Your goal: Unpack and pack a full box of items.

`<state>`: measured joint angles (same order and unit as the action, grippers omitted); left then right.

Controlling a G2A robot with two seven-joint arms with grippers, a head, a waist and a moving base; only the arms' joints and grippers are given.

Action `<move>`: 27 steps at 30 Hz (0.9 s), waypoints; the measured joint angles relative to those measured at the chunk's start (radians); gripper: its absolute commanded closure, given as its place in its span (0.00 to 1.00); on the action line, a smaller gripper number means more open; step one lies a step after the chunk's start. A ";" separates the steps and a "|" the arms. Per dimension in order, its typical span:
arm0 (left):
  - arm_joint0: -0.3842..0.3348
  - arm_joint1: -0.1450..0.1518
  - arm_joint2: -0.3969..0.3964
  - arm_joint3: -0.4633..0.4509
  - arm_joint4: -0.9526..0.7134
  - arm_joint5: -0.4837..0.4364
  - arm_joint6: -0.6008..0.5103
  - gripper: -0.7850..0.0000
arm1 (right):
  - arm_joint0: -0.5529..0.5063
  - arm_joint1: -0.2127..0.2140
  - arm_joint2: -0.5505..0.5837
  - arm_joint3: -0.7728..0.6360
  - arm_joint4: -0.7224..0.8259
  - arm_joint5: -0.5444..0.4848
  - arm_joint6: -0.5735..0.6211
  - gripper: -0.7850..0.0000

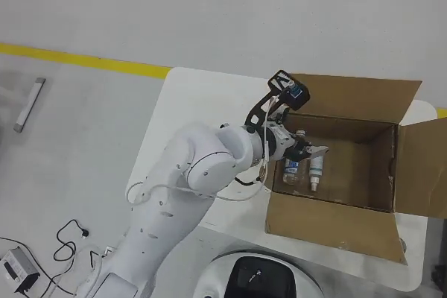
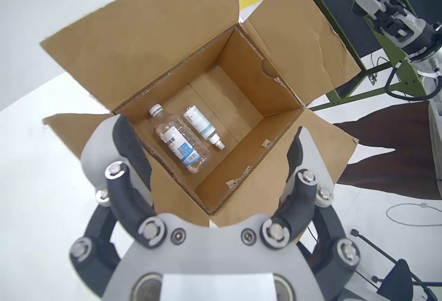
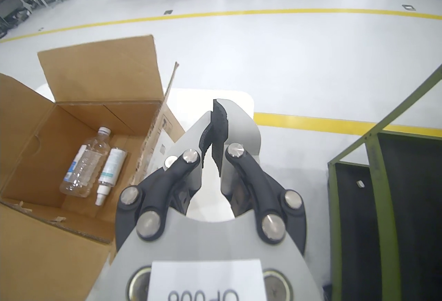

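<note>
An open cardboard box (image 1: 328,227) stands on the white table, flaps spread. On its floor lie a clear plastic bottle (image 2: 179,143) and a white spray bottle (image 2: 202,126), side by side near one wall. My left gripper (image 2: 211,129) hangs above the box's opening at the near rim, open and holding nothing; in the top view the left gripper (image 1: 302,151) sits over the bottles. My right gripper (image 3: 217,115) is shut with nothing in it, raised beside the box (image 3: 103,115), with the clear bottle (image 3: 84,167) and spray bottle (image 3: 110,169) below and to one side.
The white table (image 1: 201,112) has bare surface beside the box on the arm's side. A green metal rack (image 3: 380,178) stands on the floor close to the right gripper. A yellow line (image 1: 74,58) runs across the floor beyond the table.
</note>
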<state>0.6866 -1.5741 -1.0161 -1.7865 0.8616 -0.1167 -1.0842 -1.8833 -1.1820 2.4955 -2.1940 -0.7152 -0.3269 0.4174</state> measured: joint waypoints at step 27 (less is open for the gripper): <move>0.077 0.021 -0.055 -0.070 0.014 0.002 0.003 0.00 | -0.134 0.018 -0.015 0.046 -0.291 -0.244 0.213 1.00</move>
<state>0.7638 -1.5530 -1.0711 -1.8566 0.8757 -0.1142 -1.0814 -2.0177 -1.1641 2.4803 -2.1476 -1.0065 -0.5711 0.6308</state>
